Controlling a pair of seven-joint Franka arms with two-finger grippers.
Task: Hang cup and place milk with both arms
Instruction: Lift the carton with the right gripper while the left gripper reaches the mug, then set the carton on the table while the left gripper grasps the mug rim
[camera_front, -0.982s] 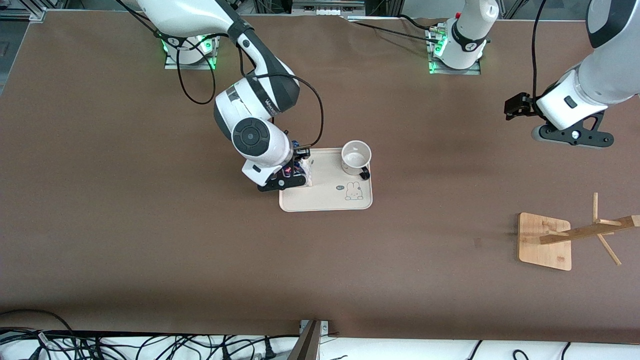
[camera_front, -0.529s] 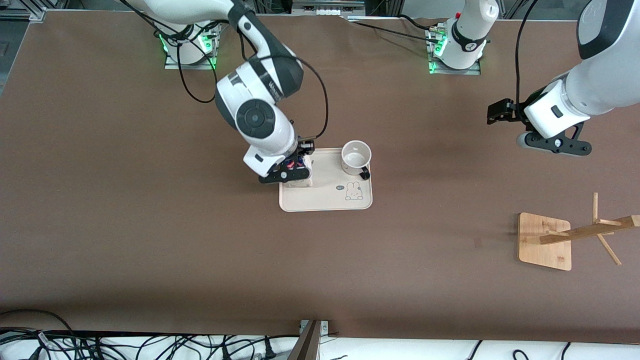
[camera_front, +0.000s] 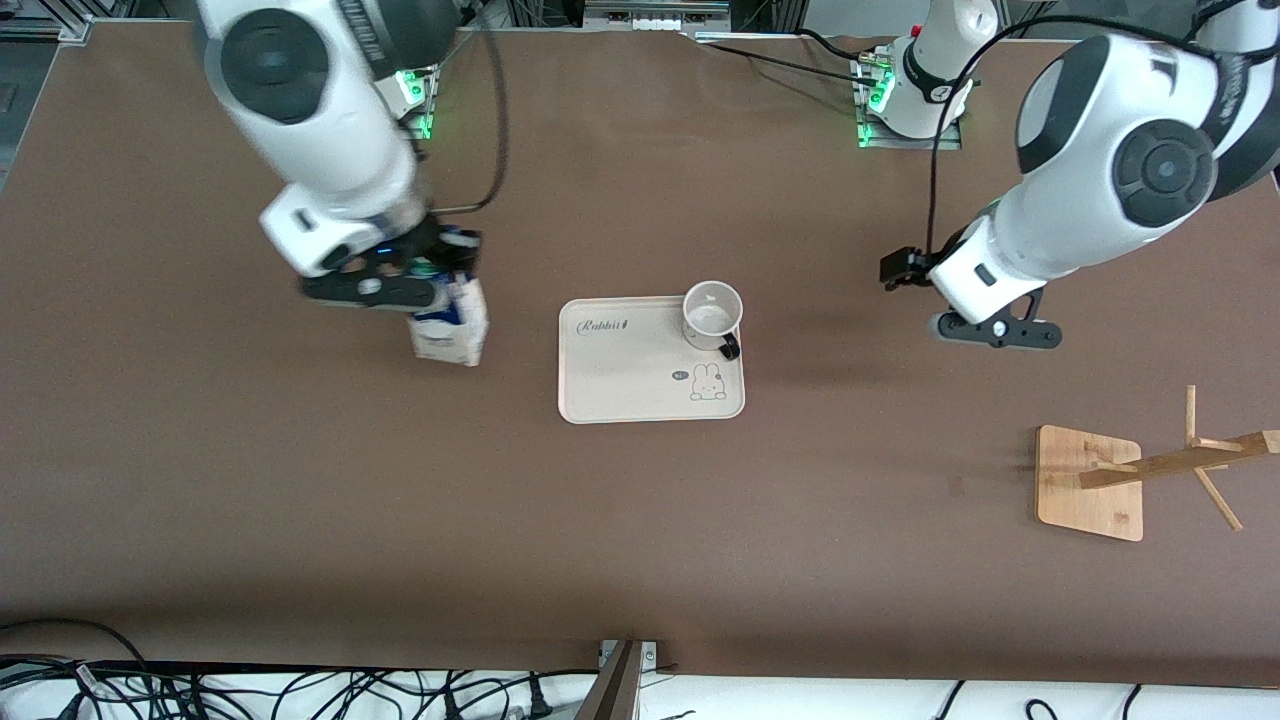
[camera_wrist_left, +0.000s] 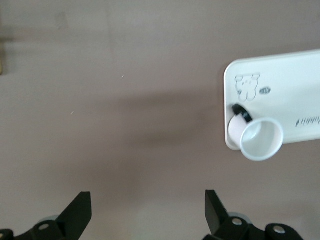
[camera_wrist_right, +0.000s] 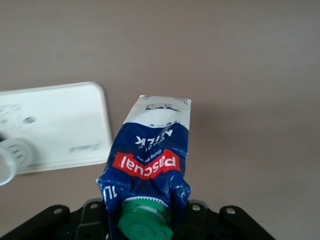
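The white cup (camera_front: 712, 312) with a black handle stands upright on a corner of the cream tray (camera_front: 640, 395). It also shows in the left wrist view (camera_wrist_left: 260, 140) and, partly, at the edge of the right wrist view (camera_wrist_right: 11, 159). My right gripper (camera_front: 428, 272) is shut on the blue and white milk (camera_front: 450, 325) at its green-capped top (camera_wrist_right: 145, 220). It holds the milk in the air over bare table, beside the tray toward the right arm's end. My left gripper (camera_front: 898, 270) is open and empty (camera_wrist_left: 147, 212), over the table beside the tray toward the left arm's end.
A wooden cup rack (camera_front: 1090, 485) with pegs on a tilted-looking post stands near the left arm's end, nearer the front camera than the tray. The tray shows a rabbit drawing (camera_front: 708, 382). Cables lie along the table's front edge.
My right gripper has lifted the milk off the tray and carried it toward the right arm's end. My left arm has swung in toward the tray and cup.
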